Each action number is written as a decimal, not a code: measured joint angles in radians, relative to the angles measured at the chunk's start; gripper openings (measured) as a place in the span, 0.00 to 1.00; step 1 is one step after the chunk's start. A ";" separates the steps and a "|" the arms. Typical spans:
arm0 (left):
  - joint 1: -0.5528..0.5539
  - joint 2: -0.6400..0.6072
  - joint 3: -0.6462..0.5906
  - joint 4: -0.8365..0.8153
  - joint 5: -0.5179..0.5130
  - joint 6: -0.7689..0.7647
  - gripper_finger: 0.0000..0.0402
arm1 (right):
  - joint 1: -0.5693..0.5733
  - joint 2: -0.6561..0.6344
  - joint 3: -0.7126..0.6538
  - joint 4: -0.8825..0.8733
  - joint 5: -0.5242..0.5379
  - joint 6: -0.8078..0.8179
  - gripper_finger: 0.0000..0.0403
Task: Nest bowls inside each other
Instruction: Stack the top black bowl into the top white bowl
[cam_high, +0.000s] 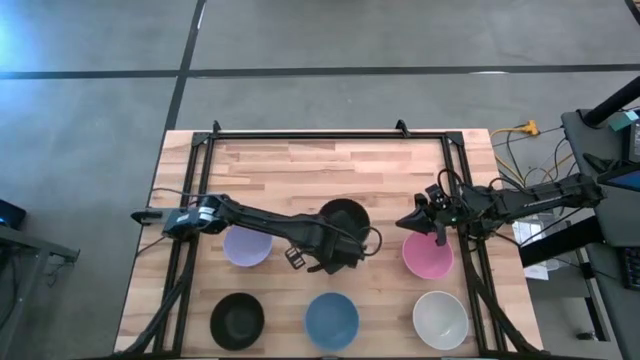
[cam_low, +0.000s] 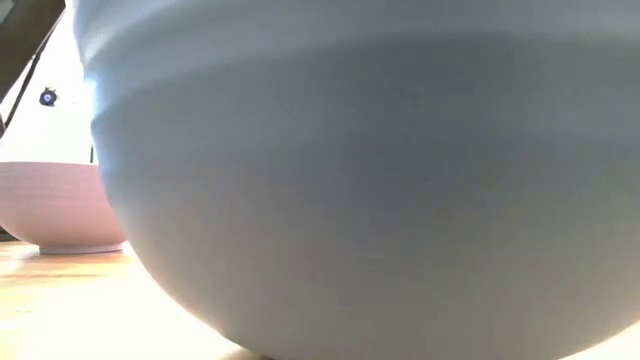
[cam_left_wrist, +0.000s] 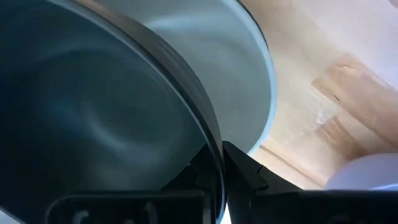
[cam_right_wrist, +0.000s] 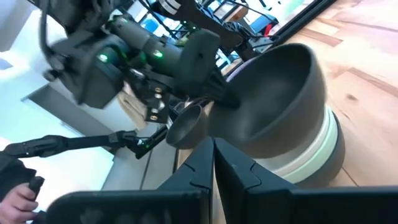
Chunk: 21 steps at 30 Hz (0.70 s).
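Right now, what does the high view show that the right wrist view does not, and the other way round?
Only the high view: the pink bowl, blue bowl and white bowl, with the right gripper waiting by the pink one.
Only the right wrist view: the stack from the side, with white and green rims showing under the top bowl.
Both: the left gripper clamped on the rim of the tilted black bowl over that stack.
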 joint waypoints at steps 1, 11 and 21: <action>0.000 0.000 -0.008 0.000 0.000 -0.004 0.00 | 0.001 0.000 0.001 0.001 -0.002 0.000 0.02; -0.031 0.000 -0.031 0.066 0.001 -0.010 0.00 | 0.028 0.001 0.001 0.000 -0.022 -0.001 0.02; -0.071 0.000 -0.088 0.082 -0.019 -0.011 0.00 | 0.037 0.001 0.001 0.000 -0.021 -0.001 0.02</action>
